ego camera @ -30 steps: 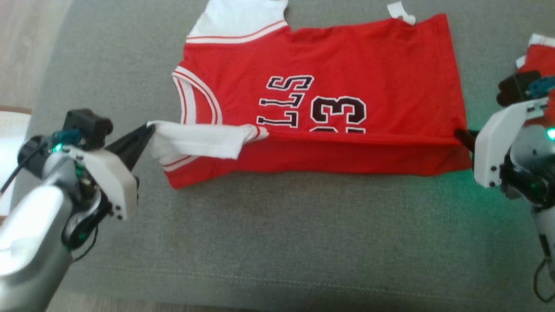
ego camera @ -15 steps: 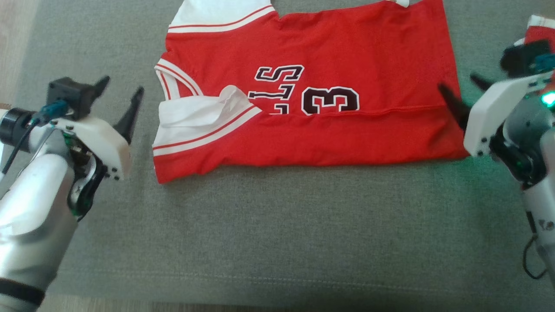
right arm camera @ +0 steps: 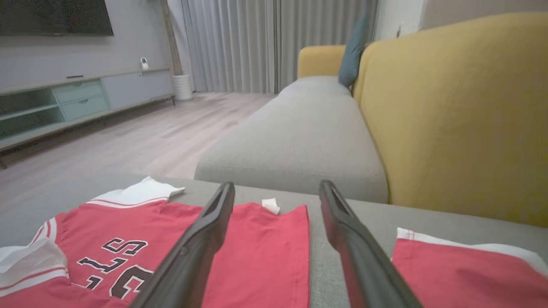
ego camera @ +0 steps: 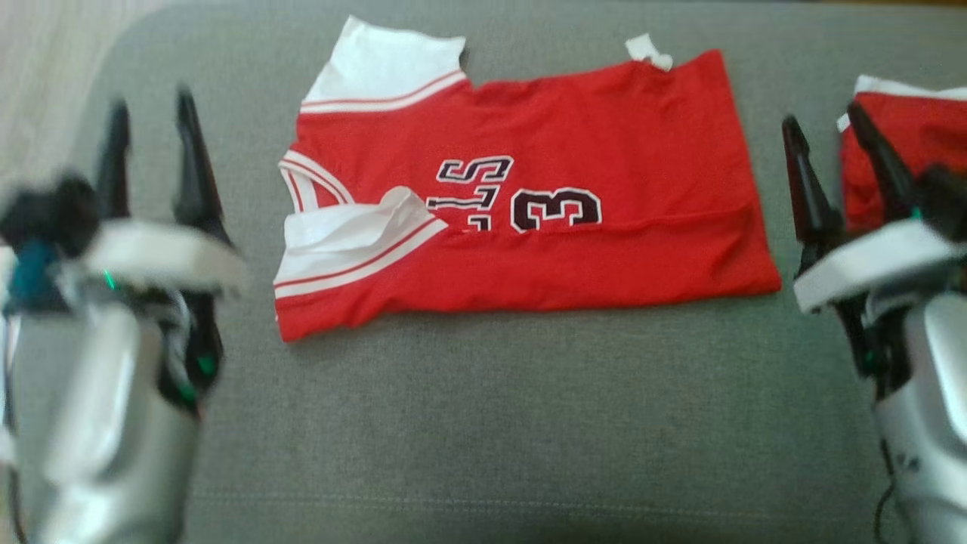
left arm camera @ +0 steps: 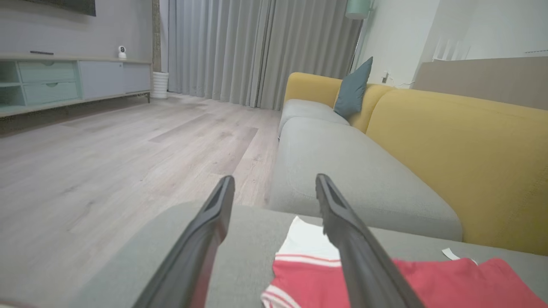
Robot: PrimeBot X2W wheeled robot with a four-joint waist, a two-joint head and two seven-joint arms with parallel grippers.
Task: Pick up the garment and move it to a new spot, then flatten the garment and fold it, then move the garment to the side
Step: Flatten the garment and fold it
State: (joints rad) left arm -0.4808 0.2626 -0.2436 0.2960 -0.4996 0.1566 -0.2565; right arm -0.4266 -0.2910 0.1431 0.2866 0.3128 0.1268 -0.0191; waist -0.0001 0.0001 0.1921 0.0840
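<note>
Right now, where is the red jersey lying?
In the head view the red jersey lies on the grey sofa cushion, toward its far edge, between the left gripper and the right gripper.

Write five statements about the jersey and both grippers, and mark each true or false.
1. The jersey's near edge is folded up over part of its lettering. True.
2. The left gripper grips the jersey. False: it is open, beside the jersey and apart from it.
3. The right gripper is shut. False: its jaws stand open, holding nothing.
4. A second red garment lies right of the jersey. True.
5. The jersey lies on a table. False: it lies on the grey cushion.
</note>
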